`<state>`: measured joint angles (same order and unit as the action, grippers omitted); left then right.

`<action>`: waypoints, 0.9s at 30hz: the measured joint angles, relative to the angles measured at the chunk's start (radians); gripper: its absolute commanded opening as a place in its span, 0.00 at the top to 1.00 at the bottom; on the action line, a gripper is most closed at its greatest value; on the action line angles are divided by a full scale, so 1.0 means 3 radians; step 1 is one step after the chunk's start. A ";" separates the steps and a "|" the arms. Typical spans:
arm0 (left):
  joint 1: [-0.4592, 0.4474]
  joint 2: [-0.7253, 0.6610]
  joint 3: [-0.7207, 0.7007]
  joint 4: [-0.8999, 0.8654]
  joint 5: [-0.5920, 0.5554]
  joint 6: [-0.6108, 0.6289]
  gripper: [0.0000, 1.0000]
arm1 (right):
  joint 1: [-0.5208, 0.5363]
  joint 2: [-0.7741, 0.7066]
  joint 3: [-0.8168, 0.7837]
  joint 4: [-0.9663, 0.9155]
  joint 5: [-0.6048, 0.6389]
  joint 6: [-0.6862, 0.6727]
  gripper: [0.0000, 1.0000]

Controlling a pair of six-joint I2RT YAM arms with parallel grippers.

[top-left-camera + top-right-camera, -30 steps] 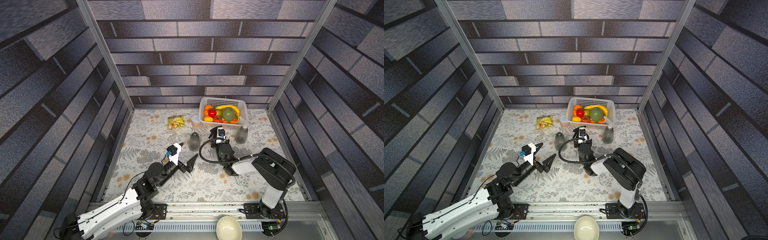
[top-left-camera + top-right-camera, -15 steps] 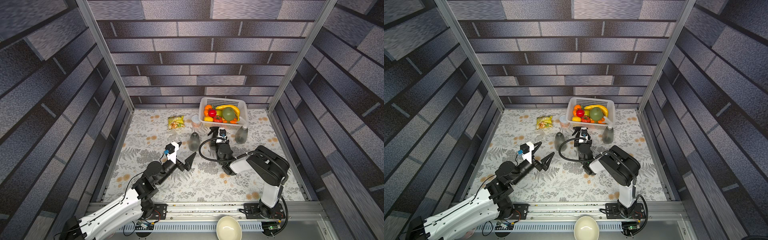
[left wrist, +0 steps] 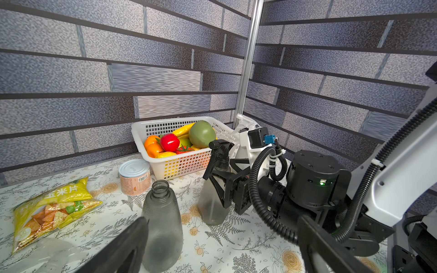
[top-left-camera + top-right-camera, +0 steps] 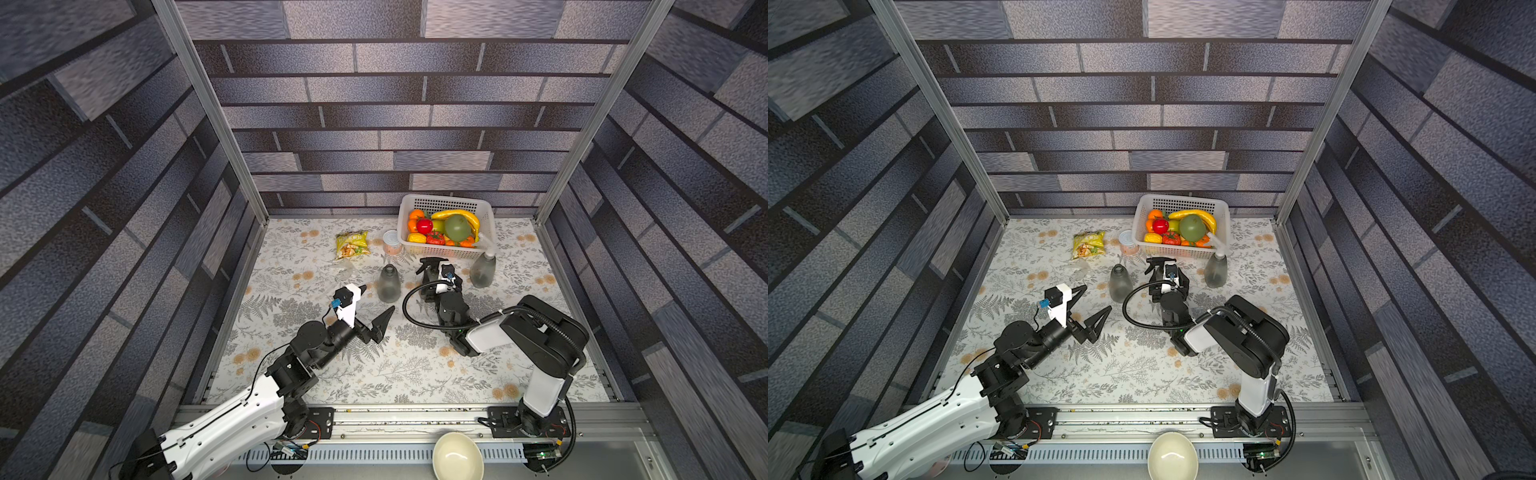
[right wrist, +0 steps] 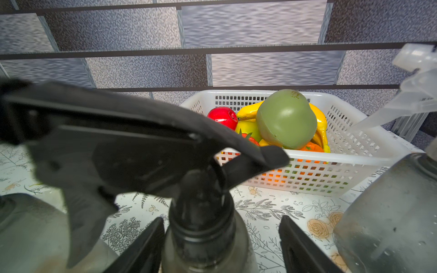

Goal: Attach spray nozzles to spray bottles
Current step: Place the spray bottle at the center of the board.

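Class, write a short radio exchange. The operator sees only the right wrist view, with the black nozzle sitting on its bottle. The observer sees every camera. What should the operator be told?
Operator: The black nozzle sits on its bottle. Has the grey bottle beside it got one?
Observer: No. The left wrist view shows its neck open, with nothing screwed on.
Operator: Where is the left gripper?
Observer: Both top views show it open and empty, near that bare bottle.

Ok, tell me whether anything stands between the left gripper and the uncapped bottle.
Nothing visible does. The left gripper, jaws wide open, faces the uncapped bottle directly, with only bare tablecloth between them.
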<state>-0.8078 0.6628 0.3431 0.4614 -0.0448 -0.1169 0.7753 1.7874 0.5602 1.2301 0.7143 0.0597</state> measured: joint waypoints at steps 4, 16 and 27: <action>0.0000 -0.0003 0.0020 -0.0075 -0.0051 -0.0003 0.00 | 0.0000 -0.0210 -0.0041 -0.0088 -0.0067 0.0003 0.15; 0.0145 -0.0045 0.0511 -0.0793 -0.0534 -0.0160 0.00 | 0.0000 -0.0876 -0.0388 -0.0524 -0.0261 0.0051 0.13; 0.1504 0.0095 0.1207 -0.2235 -0.0491 -0.0721 0.15 | 0.0001 -0.2179 -0.0829 -0.1497 -0.0346 0.0203 0.24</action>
<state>-0.3565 0.6914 0.7052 -0.2092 -0.1921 -0.3332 0.7757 1.1336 0.3115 0.7811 0.6106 0.1207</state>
